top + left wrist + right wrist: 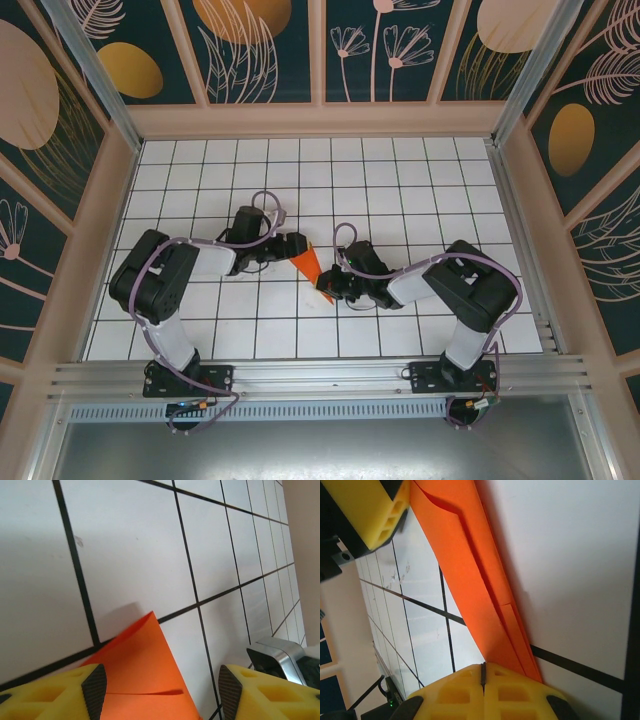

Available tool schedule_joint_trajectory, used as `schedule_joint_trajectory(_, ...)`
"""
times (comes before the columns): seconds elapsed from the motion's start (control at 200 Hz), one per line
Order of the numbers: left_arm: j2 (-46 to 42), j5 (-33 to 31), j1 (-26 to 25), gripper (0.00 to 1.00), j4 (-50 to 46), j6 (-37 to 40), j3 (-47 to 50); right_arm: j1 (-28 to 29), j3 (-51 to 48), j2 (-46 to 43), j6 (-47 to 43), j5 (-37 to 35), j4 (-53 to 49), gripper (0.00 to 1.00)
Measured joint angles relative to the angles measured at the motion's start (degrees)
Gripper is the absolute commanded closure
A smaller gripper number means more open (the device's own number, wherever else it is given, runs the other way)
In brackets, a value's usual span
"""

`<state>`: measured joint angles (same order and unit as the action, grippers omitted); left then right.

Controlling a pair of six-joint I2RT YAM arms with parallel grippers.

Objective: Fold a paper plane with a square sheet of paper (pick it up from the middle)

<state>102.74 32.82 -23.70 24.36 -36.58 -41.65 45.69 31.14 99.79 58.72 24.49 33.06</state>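
Observation:
The orange paper (306, 265) lies on the white tiled table (400, 190) as a narrow folded dart with layered creases. My left gripper (291, 250) is open at its wide upper end. In the left wrist view the paper (142, 665) lies between the spread yellow fingers (65, 695), which do not touch it. My right gripper (328, 287) is at the pointed lower end. In the right wrist view its jaws (483, 674) are shut pad to pad, and the paper's tip (470, 580) runs under the right-hand finger. Nothing shows in the seam between the pads.
Both arms reach inward from the near rail (320, 378) and meet over the table's middle. Dark, plant-patterned walls (320, 120) in light frames enclose the table on three sides. A black and silver part of the right arm (277, 657) sits close to my left gripper.

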Motion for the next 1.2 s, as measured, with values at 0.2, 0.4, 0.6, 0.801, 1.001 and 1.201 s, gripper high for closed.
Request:
schedule_joint_trajectory(0.2,0.28,-1.66,3.72,0.36,-2.56,2.19,-1.84,0.0,0.02,0.13,-0.33,0.63,0.15,1.0)
schedule_joint_trajectory(0.4,-2.03,-4.04,6.56,0.36,-6.47,2.75,-2.47,-0.02,0.59,0.57,-0.59,1.81,-0.07,1.0)
schedule_joint_trajectory(0.6,-11.61,-1.44,6.45,0.4,-5.14,0.2,0.26,-0.02,0.74,0.76,-0.92,2.51,-0.02,1.0)
schedule_joint_trajectory(0.801,-17.22,1.49,3.54,0.4,-2.43,-4.09,6.82,0.0,0.5,1.11,0.66,2.64,1.11,1.0)
schedule_joint_trajectory(1.001,-15.89,3.1,-3.65,0.4,0.46,-6.4,8.02,0.44,0.2,1.7,3.19,2.47,3.17,1.0)
schedule_joint_trajectory(1.201,-8.81,4.39,-5.35,0.41,5.2,-8.0,8.0,0.81,0.02,1.86,4.31,1.99,3.89,1.0)
